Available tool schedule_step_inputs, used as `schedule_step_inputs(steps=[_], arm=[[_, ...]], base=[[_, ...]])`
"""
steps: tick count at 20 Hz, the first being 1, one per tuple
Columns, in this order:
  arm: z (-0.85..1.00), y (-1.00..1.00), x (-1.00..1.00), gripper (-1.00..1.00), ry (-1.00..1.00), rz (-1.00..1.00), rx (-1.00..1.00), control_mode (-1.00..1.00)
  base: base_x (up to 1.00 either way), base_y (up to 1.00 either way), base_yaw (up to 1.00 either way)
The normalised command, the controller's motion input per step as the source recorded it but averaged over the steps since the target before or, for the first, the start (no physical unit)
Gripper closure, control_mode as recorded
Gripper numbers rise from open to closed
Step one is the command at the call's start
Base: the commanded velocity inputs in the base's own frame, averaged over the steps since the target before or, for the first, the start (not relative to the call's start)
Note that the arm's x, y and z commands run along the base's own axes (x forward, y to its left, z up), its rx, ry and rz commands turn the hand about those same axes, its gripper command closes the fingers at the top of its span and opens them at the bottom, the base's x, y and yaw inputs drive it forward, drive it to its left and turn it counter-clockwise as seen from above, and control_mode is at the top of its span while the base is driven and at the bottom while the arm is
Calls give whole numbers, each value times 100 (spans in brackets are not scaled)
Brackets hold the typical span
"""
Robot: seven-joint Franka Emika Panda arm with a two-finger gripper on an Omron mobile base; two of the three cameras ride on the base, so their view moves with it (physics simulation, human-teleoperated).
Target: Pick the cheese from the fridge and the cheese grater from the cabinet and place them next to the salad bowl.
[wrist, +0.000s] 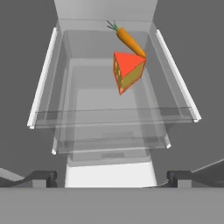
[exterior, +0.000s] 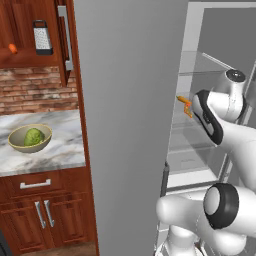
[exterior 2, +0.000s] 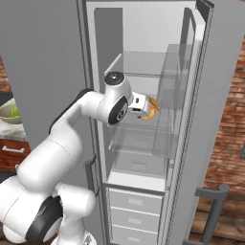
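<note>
The cheese (wrist: 127,72), an orange-yellow wedge with a red face, sits on a clear shelf inside the open fridge (exterior 2: 143,158), touching a carrot (wrist: 130,40) behind it. My gripper (wrist: 111,177) is open, its fingertips (wrist: 41,178) spread wide and still short of the cheese. From the right base view the hand (exterior 2: 139,105) reaches into the fridge just left of the cheese (exterior 2: 150,115). The cheese grater (exterior: 42,37) stands on the shelf of the open wooden cabinet (exterior: 20,30). The salad bowl (exterior: 20,145) with lettuce rests on the marble counter.
The grey fridge door (exterior: 125,125) stands open between the counter (exterior: 60,150) and the fridge interior. Clear shelves and side rails (wrist: 43,78) hem in the cheese. A small orange item (exterior: 12,48) lies in the cabinet. The cabinet door (exterior: 65,37) hangs open.
</note>
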Motion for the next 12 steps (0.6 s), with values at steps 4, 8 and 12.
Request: schedule_step_inputs(steps=[4,8,12], arm=[[-5,-15,30,-100,0,5,0,-100],[-5,-11,32,-100,0,7,0,-100],[-7,-1,37,-100,0,6,0,-100]], base=[[0,0,0],[0,0,0],[0,0,0]])
